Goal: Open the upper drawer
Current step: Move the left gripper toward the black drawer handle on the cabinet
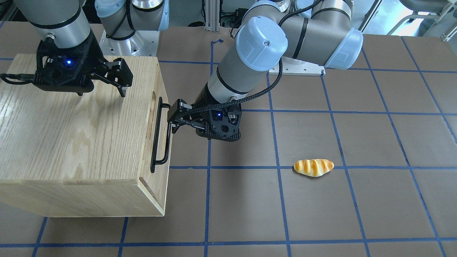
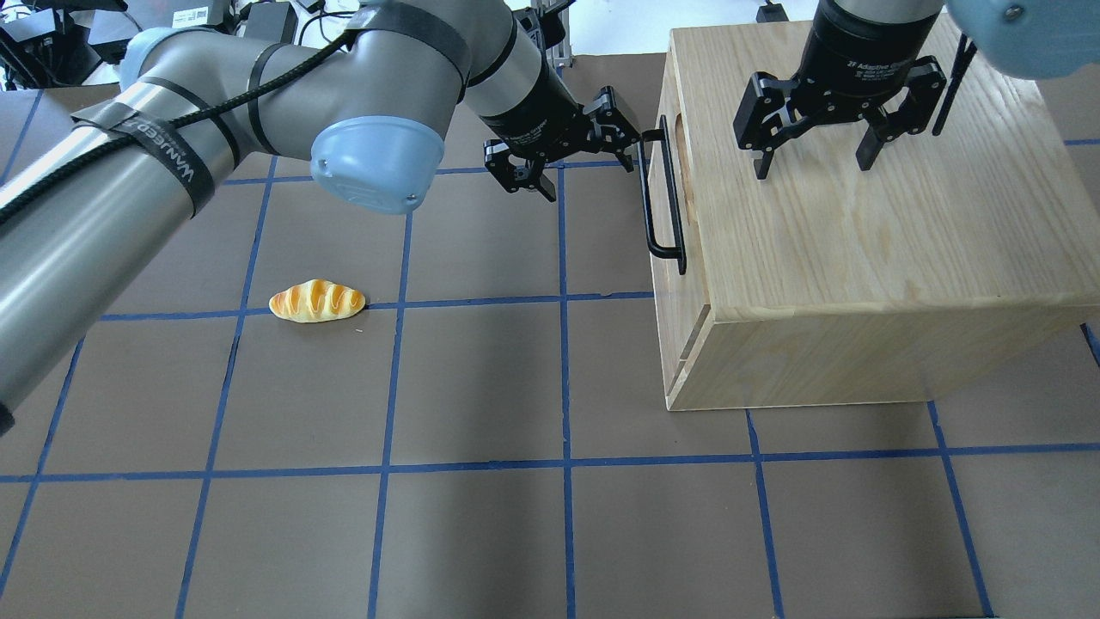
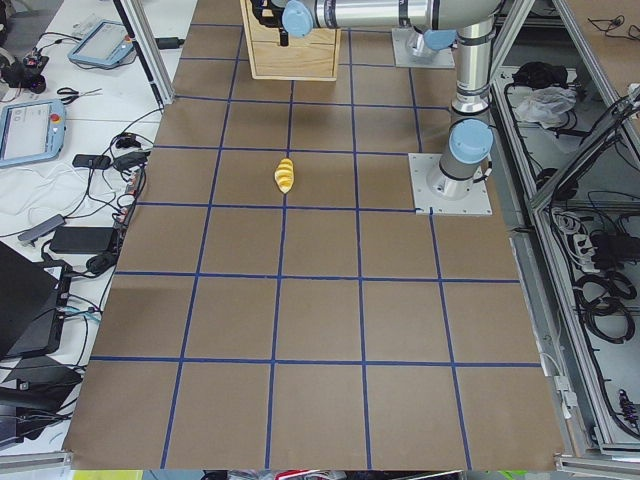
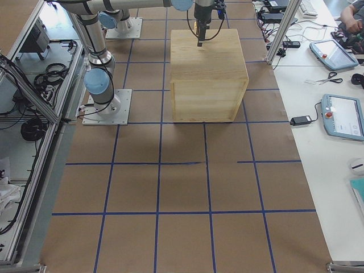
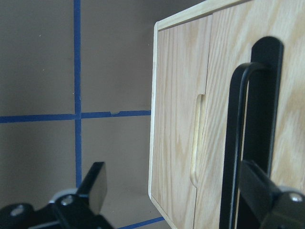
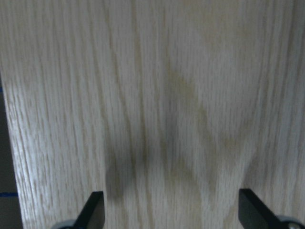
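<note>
One upper drawer (image 5: 218, 76) is fitted in the oak-grain cabinet (image 2: 859, 258). Its front panel sits flush with the cabinet face, fully closed, and faces the left end of the bench (image 2: 481, 533). Its black bar handle (image 5: 267, 119) runs horizontally across the panel. The cabinet stands mid-width on the bench, level with the right arm's base and well apart from both bench ends.

The left gripper (image 1: 172, 121) is released, with its fingers spread wide near one end of the handle. In the left wrist view the bar passes between the fingers, just beside one finger (image 5: 267, 200). Contact cannot be confirmed.

The right gripper (image 2: 814, 168) is also released, fingers spread and pointing down over the cabinet top.

Markings: the right gripper's body is printed "2F Adaptive"; the characters after that are too small to read. A black strap (image 2: 163, 155) on the left arm carries white lettering, apparently "WANJEER".

One bread roll (image 2: 317, 301) lies on a blue tape line (image 2: 473, 302) toward the bench's left end, well apart from the drawer front.
</note>
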Available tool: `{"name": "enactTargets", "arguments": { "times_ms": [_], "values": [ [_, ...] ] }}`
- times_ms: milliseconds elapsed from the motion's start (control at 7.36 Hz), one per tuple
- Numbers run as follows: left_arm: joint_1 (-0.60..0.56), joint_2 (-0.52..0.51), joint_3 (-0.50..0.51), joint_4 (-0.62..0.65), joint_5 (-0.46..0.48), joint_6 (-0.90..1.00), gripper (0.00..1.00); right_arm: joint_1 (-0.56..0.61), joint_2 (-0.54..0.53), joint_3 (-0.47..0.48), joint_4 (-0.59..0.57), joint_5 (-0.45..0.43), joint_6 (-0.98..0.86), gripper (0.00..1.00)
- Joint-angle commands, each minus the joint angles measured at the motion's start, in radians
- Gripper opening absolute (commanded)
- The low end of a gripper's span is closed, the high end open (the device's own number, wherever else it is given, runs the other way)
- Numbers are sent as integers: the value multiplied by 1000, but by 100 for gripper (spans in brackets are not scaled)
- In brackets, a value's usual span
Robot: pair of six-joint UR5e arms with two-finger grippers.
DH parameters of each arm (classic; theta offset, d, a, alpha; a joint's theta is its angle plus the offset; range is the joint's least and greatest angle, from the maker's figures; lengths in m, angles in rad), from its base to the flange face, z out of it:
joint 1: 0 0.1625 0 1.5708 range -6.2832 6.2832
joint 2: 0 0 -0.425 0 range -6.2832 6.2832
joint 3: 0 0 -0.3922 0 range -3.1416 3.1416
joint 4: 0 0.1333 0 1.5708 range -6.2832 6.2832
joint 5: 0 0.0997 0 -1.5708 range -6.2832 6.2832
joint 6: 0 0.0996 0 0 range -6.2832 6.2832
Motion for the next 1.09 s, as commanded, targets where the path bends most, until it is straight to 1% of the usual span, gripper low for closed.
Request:
{"name": "enactTargets", "arguments": {
  "times_ms": [0, 543, 951],
  "values": [
    [-19, -21, -2, 8, -23, -11, 100, 1, 0, -1, 0, 0, 1, 100],
    [-27, -27, -9, 9, -24, -20, 100, 1, 0, 1, 0, 0, 0, 100],
    [-33, -53, -11, 55, -24, -20, 100, 1, 0, -1, 0, 0, 0, 100]
  ]
}}
